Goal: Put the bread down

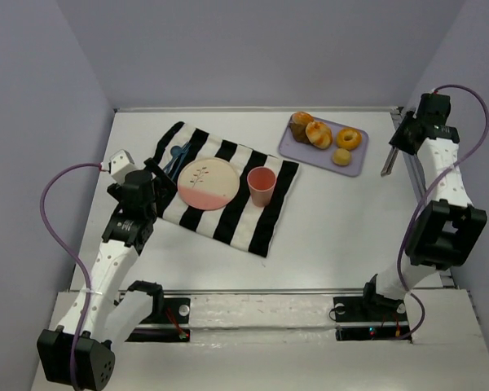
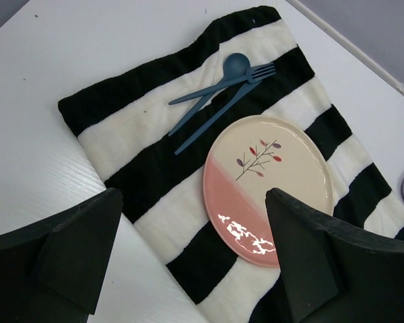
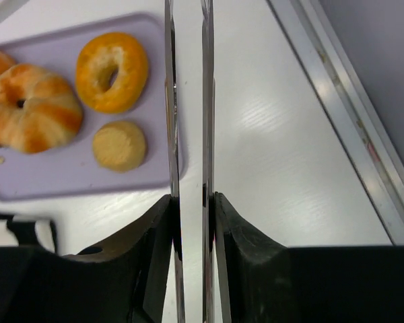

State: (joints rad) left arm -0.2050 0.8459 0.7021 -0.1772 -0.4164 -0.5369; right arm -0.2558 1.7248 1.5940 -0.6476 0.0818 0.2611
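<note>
The bread (image 1: pixel 341 157) is a small pale-yellow round bun on the near right corner of a lilac tray (image 1: pixel 354 167). In the right wrist view the bread (image 3: pixel 120 145) lies on the tray (image 3: pixel 54 178), just left of the tongs. My right gripper (image 1: pixel 401 140) hangs right of the tray, shut on a pair of thin metal tongs (image 1: pixel 389 163) that point down at the table. The two blades of the tongs (image 3: pixel 170 101) stand a little apart between the fingers of that gripper (image 3: pixel 192 202). My left gripper (image 1: pixel 157 175) is open and empty over the striped cloth.
On the tray with the bread are an orange ring doughnut (image 1: pixel 348 138), a golden-brown bun (image 1: pixel 318 133) and a darker pastry (image 1: pixel 301 122). A black-and-white striped cloth (image 1: pixel 228 208) carries a pink-and-cream plate (image 1: pixel 208 185), a pink cup (image 1: pixel 262 186) and blue cutlery (image 1: pixel 177 155).
</note>
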